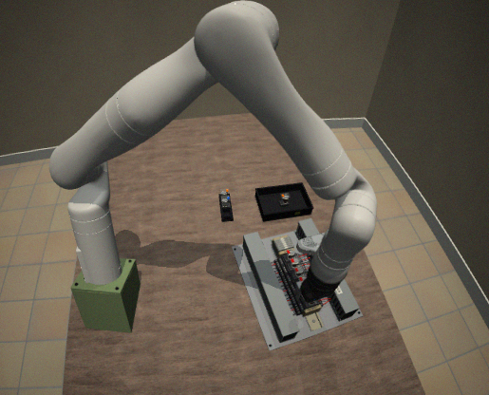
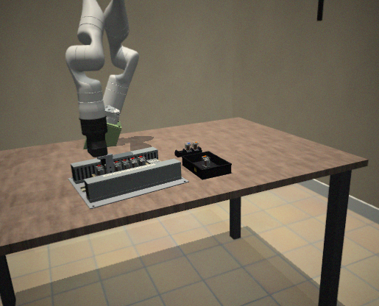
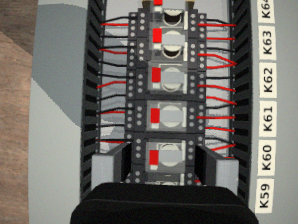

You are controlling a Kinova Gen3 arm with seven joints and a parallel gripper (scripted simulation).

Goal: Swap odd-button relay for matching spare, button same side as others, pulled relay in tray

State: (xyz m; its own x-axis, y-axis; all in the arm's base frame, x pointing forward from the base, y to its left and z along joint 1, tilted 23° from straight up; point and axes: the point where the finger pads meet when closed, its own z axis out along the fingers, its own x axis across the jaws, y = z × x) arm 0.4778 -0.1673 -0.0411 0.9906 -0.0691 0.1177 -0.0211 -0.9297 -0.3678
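Row of six clear-topped relays, five showing red test buttons [image 3: 166, 82], sits plugged into the grey panel board [image 1: 266, 328]; the second-nearest one lies between the fingers. Black two-finger gripper [image 3: 160, 169] is wide open, holding nothing. An orange-buttoned relay [image 1: 284, 197] lies in the black rectangular tray [image 1: 266, 215], beside the small black spare holder [image 1: 226, 210].

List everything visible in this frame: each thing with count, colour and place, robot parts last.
Table: one, brown wood.
Panel plate: one, grey, near the table's edge.
Relays in the row: six seen in the wrist view, one only as an edge, clear, five showing red buttons.
Labels: K59 to K64, white, beside the row.
Tray: one, black, beside the panel.
Relay in the tray: one, orange button.
Spare holder: one, black, with relays showing orange and blue buttons.
Base: one, green.
Arm: one, white.
Gripper: black, open, over the row.
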